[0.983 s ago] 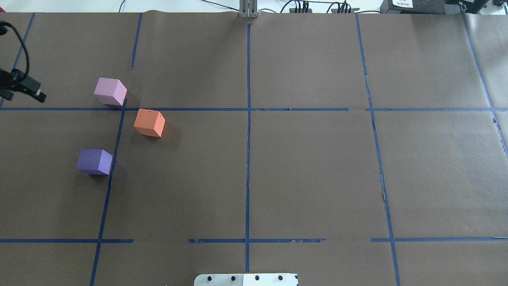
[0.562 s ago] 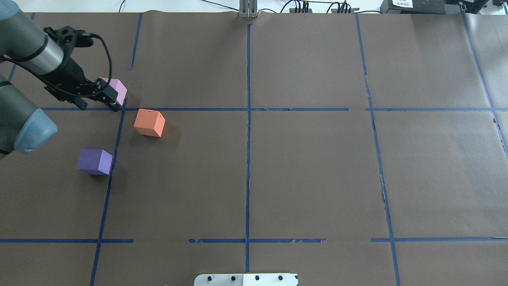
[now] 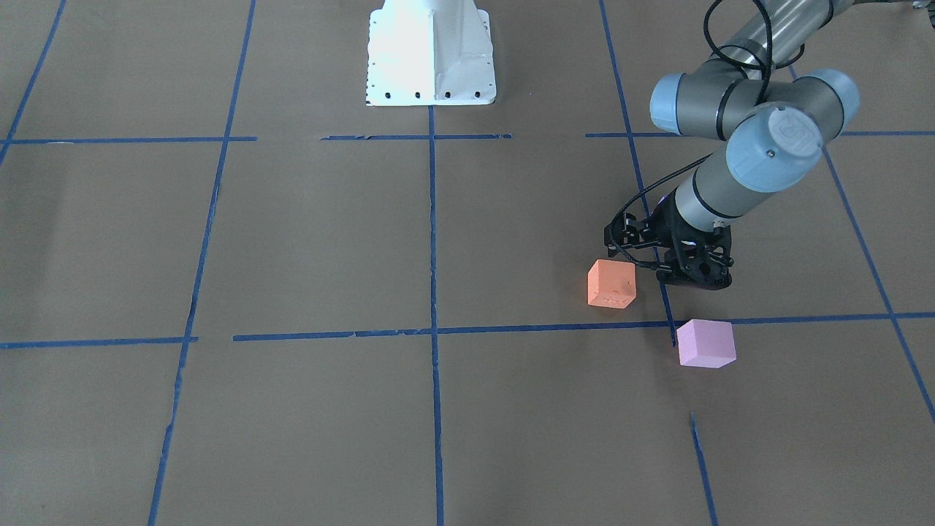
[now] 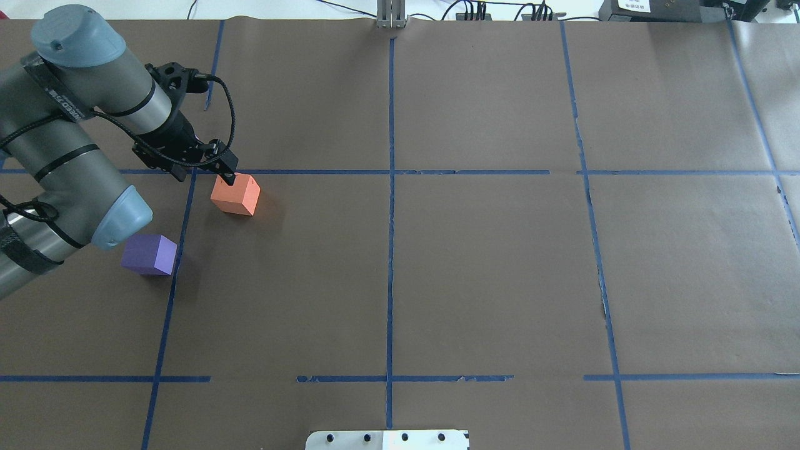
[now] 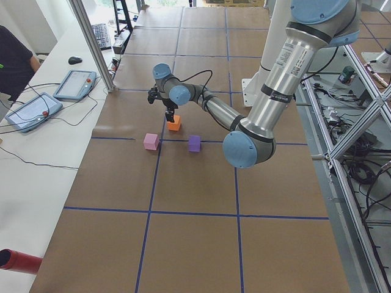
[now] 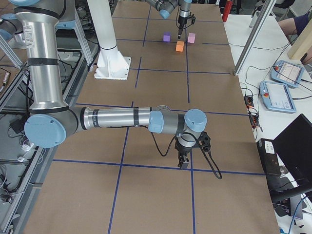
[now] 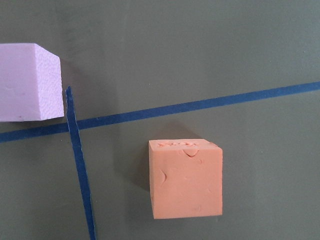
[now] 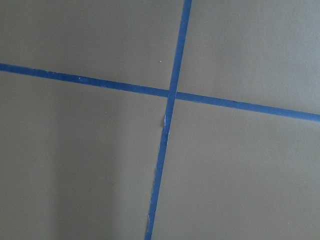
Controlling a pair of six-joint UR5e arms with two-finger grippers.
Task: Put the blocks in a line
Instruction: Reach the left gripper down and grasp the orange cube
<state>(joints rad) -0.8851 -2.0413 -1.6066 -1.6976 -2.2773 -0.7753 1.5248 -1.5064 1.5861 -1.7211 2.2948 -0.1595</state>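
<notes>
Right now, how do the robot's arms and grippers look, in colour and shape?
The left arm and right arm are silver-grey tubes with light blue round joint caps and black bands. The left gripper and right gripper are black, each with a black cable looping from the wrist.

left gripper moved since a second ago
Yes. In the overhead view the left gripper has swung right, from the view's left edge to the tape line beside the orange block.

Left tool (image 4: pixel 206 177) hangs beside orange block (image 4: pixel 235 195); blue-violet block (image 4: pixel 150 254) lies apart.
</notes>
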